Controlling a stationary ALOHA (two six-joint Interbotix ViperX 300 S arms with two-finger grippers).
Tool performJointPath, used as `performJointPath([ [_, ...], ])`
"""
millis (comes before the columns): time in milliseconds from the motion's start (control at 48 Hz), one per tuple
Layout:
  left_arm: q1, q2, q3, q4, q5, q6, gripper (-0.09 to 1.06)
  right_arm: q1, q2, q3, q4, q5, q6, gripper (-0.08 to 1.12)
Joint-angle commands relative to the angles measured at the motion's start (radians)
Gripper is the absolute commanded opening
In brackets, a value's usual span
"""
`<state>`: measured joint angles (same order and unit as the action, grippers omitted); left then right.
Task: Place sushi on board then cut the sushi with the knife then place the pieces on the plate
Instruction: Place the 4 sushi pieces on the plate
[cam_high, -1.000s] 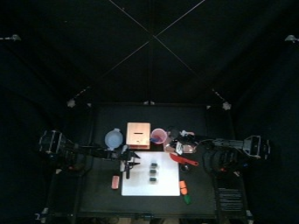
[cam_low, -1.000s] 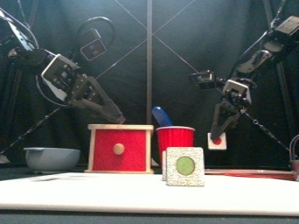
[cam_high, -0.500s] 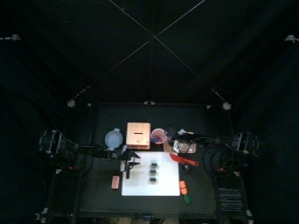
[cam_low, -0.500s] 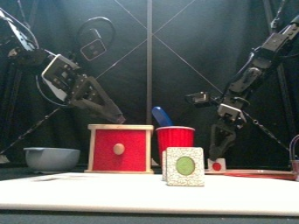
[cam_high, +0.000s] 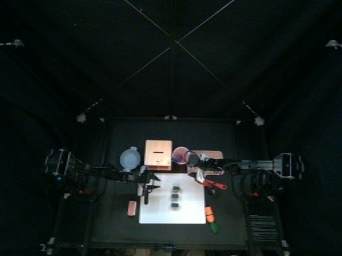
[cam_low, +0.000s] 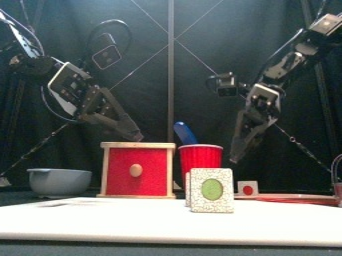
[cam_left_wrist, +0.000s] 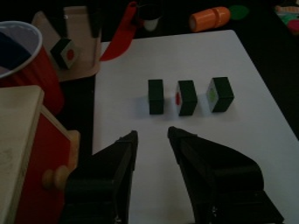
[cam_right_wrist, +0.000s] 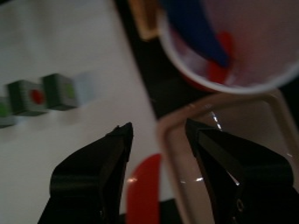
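Note:
Three dark green sushi pieces (cam_left_wrist: 184, 96) stand in a row on the white board (cam_left_wrist: 233, 131); the nearest one (cam_low: 210, 190) shows a green centre. Another piece with a red centre (cam_low: 247, 187) sits on the pink tray (cam_right_wrist: 239, 127), right of the red cup (cam_low: 201, 158). A blue knife (cam_low: 185, 132) stands in the cup. The red knife (cam_right_wrist: 142, 188) lies between board and tray. My right gripper (cam_low: 238, 152) hangs open and empty above the tray piece. Over the board's back edge by the wooden box, my left gripper (cam_left_wrist: 152, 142) is open, holding nothing.
The wooden box with its red drawer front (cam_low: 138, 170) stands left of the cup, and the blue-grey bowl (cam_low: 59, 181) further left. An orange toy food (cam_left_wrist: 211, 17) lies off the board's right front corner, a pink toy (cam_high: 130, 208) off its left side.
The right gripper lowered the red-centred piece to the tray, let go and rose up and slightly left. The left arm has not moved.

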<state>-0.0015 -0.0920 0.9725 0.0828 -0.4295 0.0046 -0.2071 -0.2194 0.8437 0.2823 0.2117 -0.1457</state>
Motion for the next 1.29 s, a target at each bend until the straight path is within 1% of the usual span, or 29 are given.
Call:
performJointPath([
  [21,0.002,-0.006,-0.015,-0.003,-0.005,-0.003,0.75,0.066,-0.003,-0.051,0.037,-0.029,0.000,0.86],
  [229,0.003,-0.006,-0.015,-0.002,-0.005,-0.002,0.75,0.137,0.054,-0.075,0.084,-0.100,-0.003,0.86],
  [562,0.003,-0.006,-0.012,-0.002,-0.005,-0.003,0.75,0.201,0.169,-0.140,0.091,-0.149,-0.005,0.86],
  [979,0.003,-0.006,-0.009,-0.002,-0.005,-0.002,0.75,0.229,0.287,-0.196,0.087,-0.147,-0.003,0.86],
  [1292,0.002,-0.006,-0.008,-0.002,-0.005,-0.002,0.75,0.227,0.325,-0.199,0.081,-0.144,-0.005,0.83],
])
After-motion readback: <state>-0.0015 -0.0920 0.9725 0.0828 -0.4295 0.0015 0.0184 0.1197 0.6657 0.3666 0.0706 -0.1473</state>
